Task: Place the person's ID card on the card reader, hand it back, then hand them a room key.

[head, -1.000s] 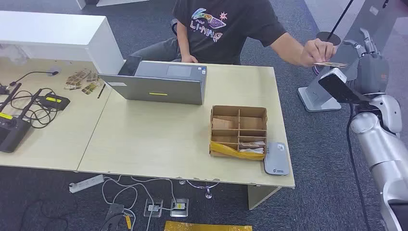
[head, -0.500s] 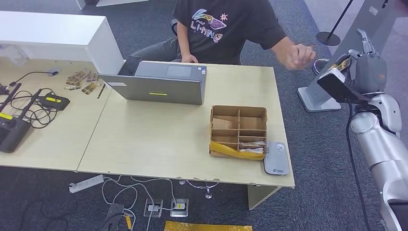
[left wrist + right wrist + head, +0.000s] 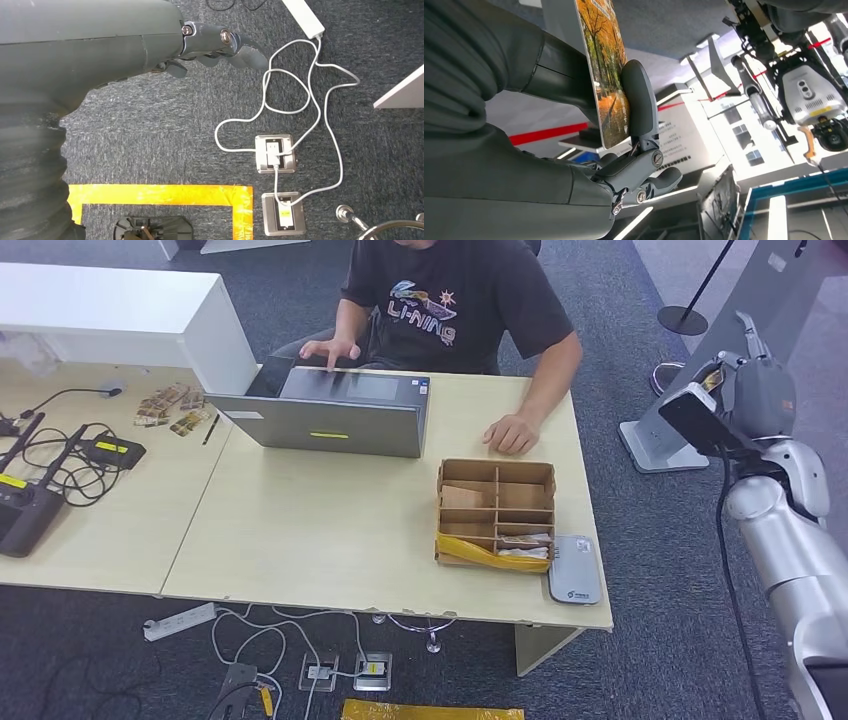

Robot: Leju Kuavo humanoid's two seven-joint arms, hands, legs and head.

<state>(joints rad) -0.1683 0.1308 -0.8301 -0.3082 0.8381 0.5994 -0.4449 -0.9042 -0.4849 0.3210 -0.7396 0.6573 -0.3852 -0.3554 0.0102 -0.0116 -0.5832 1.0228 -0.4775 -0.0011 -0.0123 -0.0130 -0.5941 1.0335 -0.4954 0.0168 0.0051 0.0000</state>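
While the right hand (image 3: pixel 755 390) is raised off the tabletop's far right corner, its fingers (image 3: pixel 639 102) are clamped on the ID card (image 3: pixel 606 75), thumb against one face, the card standing on edge. Near items: the reader (image 3: pixel 575 569), grey and flat, at the tabletop's (image 3: pixel 320 530) near right corner, touching the box (image 3: pixel 496 512); the box, brown, divided into compartments, with cards and a yellow strip in its nearest row. Middle: a laptop (image 3: pixel 325 415), lid open toward the person. Far: the person (image 3: pixel 455 305) seated behind the tabletop, one hand (image 3: pixel 511 434) resting just beyond the box, the other on the laptop. Low: the left hand (image 3: pixel 220 45) hangs over the floor, fingers curled in on nothing. Step in hand, by judgement: carry the card to the reader. Risks: the grip is a narrow pinch near one edge, so a quick swing could let the card pivot or slip to the floor; the reader sits tight against the box wall, so a descent slightly off could catch the wall or drop the card into a compartment; the person's resting hand lies near the path.
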